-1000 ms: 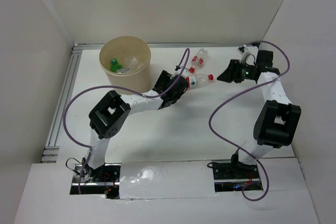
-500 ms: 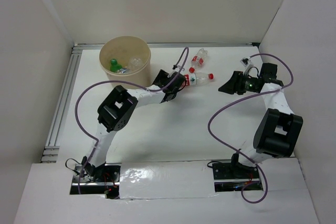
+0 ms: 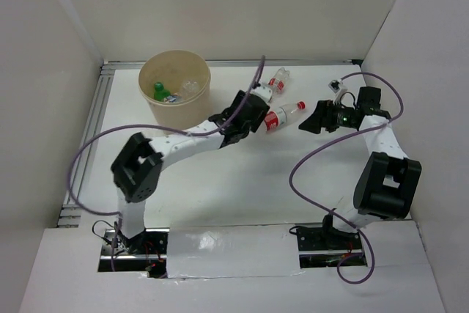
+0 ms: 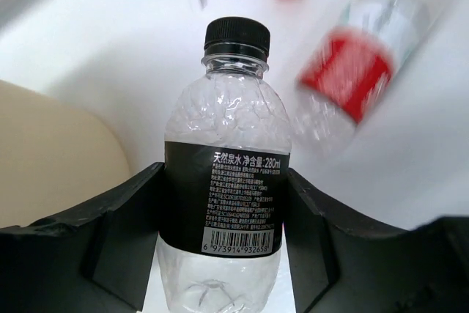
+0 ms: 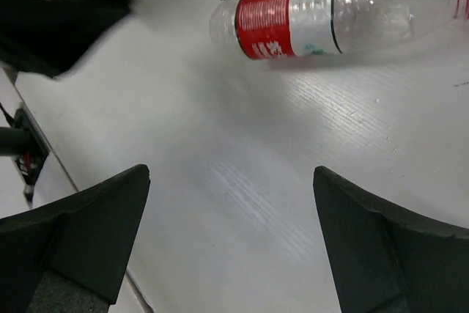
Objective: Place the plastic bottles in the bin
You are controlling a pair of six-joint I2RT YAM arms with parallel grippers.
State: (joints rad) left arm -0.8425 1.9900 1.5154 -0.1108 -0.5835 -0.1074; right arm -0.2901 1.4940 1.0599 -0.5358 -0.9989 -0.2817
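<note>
Two red-labelled bottles lie apart from bin (image 3: 179, 111) and walls (image 3: 418, 49)

The tan round plastic bin (image 3: 176, 111) stands at the back left of the white desk (image 3: 242, 181). A green plastic bottle (image 3: 158, 91) and clear plastic bottles (image 3: 187, 87) lie in it. Just right of the bin, the left tool (image 4: 223, 181) has a clear black-capped plastic bottle (image 4: 227, 122) between its fingers, touching both. A clear red-labelled plastic bottle (image 3: 283, 116) lies on the desk between that tool and the right tool (image 3: 306, 121). Another red-labelled plastic bottle (image 3: 278, 78) lies behind it, nearer the back edge.
</note>
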